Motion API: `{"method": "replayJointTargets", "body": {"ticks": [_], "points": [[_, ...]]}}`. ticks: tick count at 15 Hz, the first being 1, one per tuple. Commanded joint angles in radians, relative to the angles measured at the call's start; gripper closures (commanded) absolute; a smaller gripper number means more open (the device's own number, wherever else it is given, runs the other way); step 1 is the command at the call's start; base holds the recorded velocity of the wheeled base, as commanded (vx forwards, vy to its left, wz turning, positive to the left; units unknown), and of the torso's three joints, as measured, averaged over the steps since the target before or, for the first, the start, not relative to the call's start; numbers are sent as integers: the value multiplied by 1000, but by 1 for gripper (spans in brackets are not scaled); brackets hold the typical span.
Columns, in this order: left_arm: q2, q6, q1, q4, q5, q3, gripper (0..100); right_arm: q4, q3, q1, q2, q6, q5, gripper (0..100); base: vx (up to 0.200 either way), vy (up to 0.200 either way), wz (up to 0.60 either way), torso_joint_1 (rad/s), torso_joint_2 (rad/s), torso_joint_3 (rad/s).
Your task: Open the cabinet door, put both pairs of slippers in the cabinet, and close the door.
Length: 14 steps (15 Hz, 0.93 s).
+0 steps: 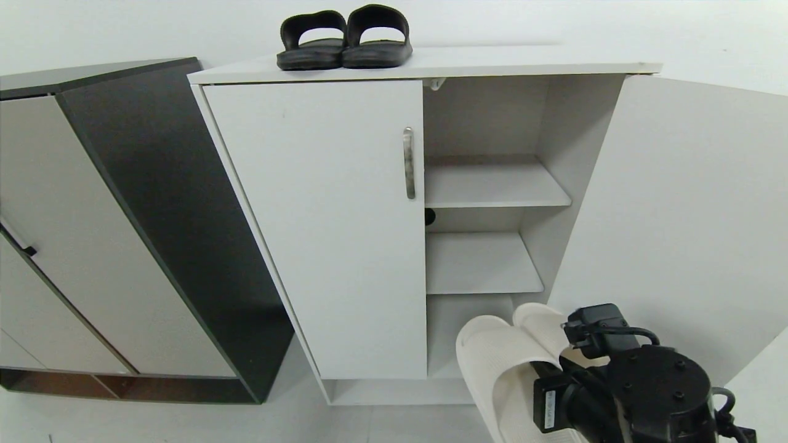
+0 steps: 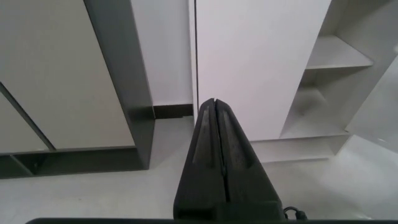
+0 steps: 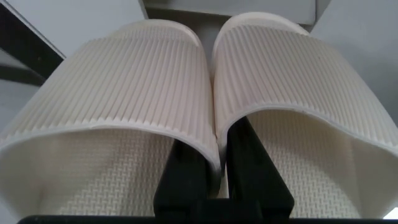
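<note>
A pair of black slippers (image 1: 345, 40) sits on top of the white cabinet (image 1: 529, 61). The cabinet's right door (image 1: 677, 215) stands wide open, showing two shelves (image 1: 492, 184) and a bottom compartment (image 1: 462, 332). Its left door (image 1: 320, 227) is closed. My right gripper (image 1: 545, 372) (image 3: 217, 168) is shut on a pair of cream ribbed slippers (image 1: 502, 357) (image 3: 211, 106), pinching their inner edges together. The pair hangs low in front of the bottom compartment, toes toward it. In the left wrist view my left gripper (image 2: 215, 109) is shut and empty, above the floor facing the cabinet's left side.
A dark grey cabinet (image 1: 166, 215) with light doors stands to the left of the white cabinet, with a gap between them. The closed left door has a metal handle (image 1: 409, 163). A small dark object (image 1: 430, 215) peeks out behind that door. Bare floor (image 1: 400, 424) lies in front.
</note>
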Motion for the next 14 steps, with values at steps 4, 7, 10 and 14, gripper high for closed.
{"method": "replayJointTargets", "body": {"ticks": [4,7,10,14], "points": [[2,0,1,-1,0,0,100,-94,-75,11,217,0,-121,100,0,-150,0,4,3,-3],[2,-3,1,-1,0,0,100,-93,-175,12,284,-4,-127,100,0,0,0,0,0,0],[2,-3,1,-1,0,0,100,-93,-227,11,342,-5,-127,100,0,0,0,0,0,0],[2,-5,1,-1,13,0,100,-93,-258,3,352,-5,-114,100,0,0,0,0,0,0]]}}
